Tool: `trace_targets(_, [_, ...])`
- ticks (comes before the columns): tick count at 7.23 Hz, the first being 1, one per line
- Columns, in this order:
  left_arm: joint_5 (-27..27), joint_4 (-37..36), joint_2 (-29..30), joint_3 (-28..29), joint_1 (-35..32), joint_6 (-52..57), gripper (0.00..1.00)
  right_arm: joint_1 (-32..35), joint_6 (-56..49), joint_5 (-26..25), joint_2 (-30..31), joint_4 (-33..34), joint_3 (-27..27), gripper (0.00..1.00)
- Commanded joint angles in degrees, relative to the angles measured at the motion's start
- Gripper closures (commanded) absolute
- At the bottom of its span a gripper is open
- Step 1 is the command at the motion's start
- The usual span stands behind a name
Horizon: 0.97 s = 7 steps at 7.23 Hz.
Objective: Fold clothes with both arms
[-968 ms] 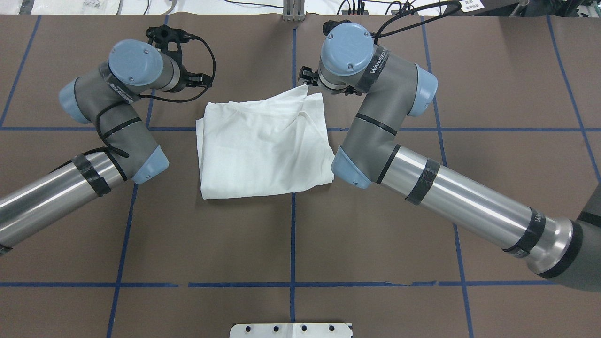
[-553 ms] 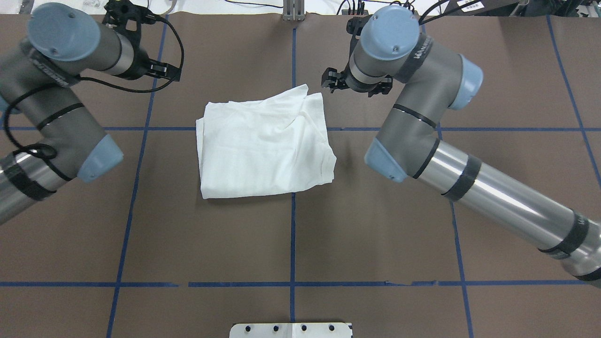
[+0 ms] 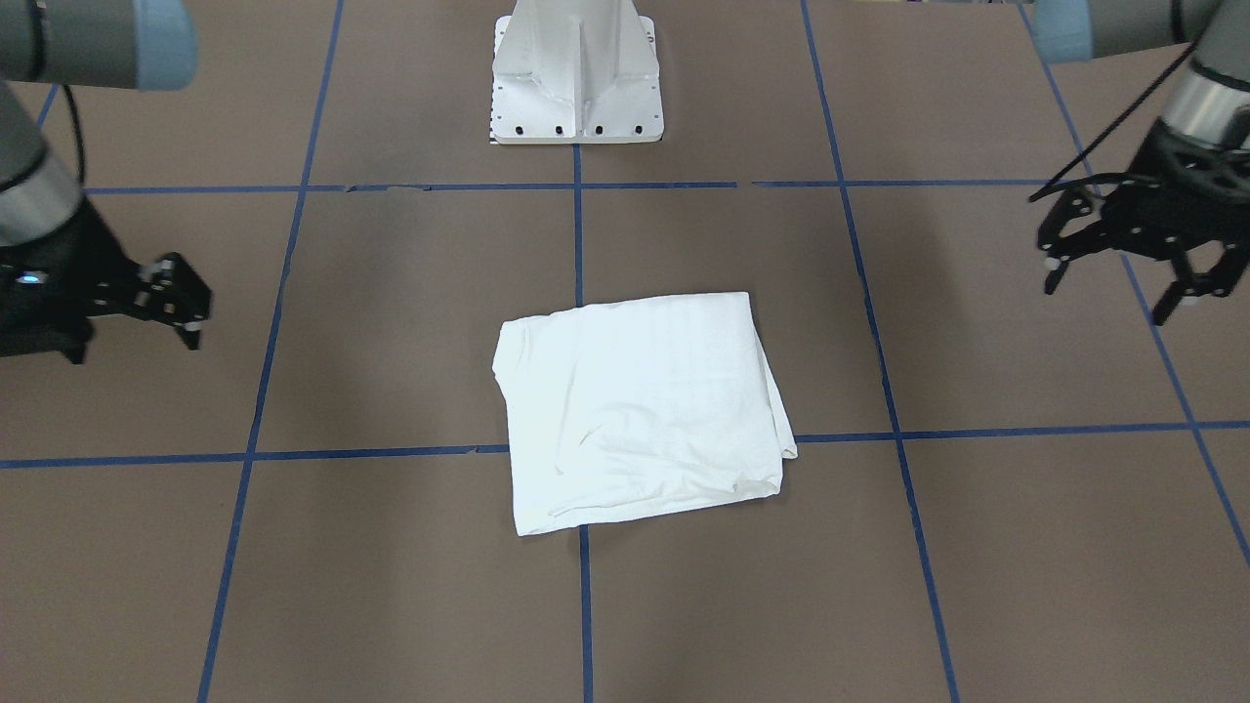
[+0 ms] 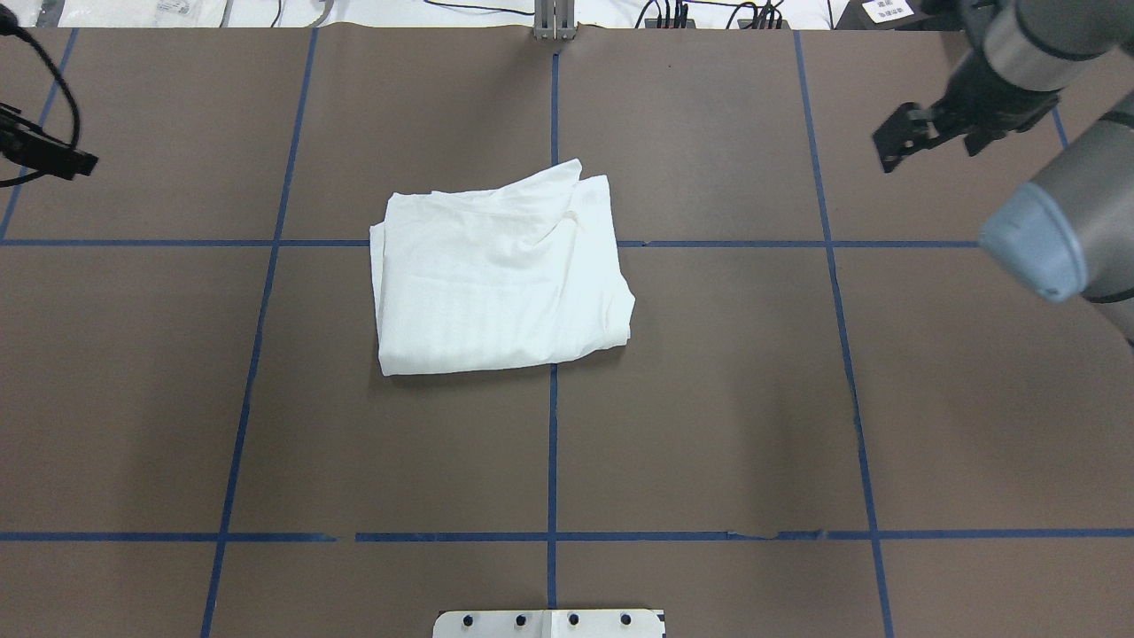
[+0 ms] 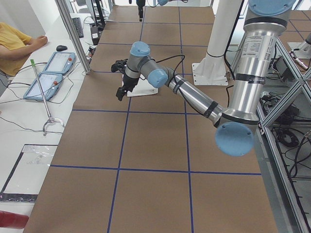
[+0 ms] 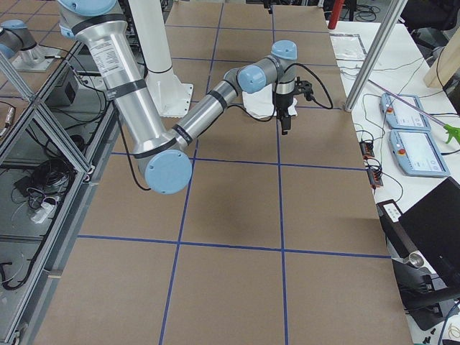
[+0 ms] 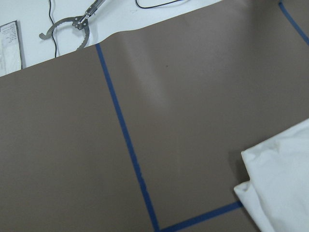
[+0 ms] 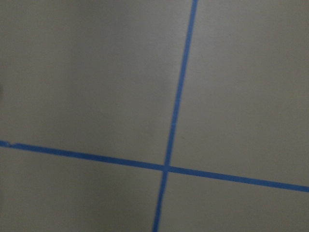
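Since the T-shirt (image 3: 640, 410) lies folded at centre frame in the front-facing view, well apart from the left gripper (image 3: 1118, 288) at right and the right gripper (image 3: 190, 312) at left, both spread and empty, I'd withdraw high and wide, touching no cloth.

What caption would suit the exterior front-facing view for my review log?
Folded white T-shirt at table centre; left end effector and right end effector open at opposite edges, touching nothing.

Overhead, the frame edge cuts off the left tool (image 4: 51, 156).
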<state>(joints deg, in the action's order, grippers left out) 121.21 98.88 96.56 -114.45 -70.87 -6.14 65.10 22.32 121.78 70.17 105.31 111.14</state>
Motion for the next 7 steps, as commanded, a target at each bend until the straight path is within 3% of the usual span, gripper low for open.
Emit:
trace_targets(1, [12.68,0.95,-9.67,4.74,-14.6,12.63,0.0,14.91,-26.35,5.56,12.14,1.74,-0.29,0.0])
trace_targets(2, [12.74,1.66,-13.03,5.72,-16.48,12.03,0.0,19.5,-30.71,8.01,17.32,1.3,-2.05,0.0])
trace_targets(4, [12.74,1.76,-14.38,11.52,-18.85,12.38,0.0,24.44,-31.11,7.59,27.35,-0.36,-4.86,0.0])
trace_targets(7, [12.91,-1.3,-17.53,13.82,-19.48,12.55,0.0,24.82,-30.76,7.77,29.59,-1.6,-5.14,0.0])
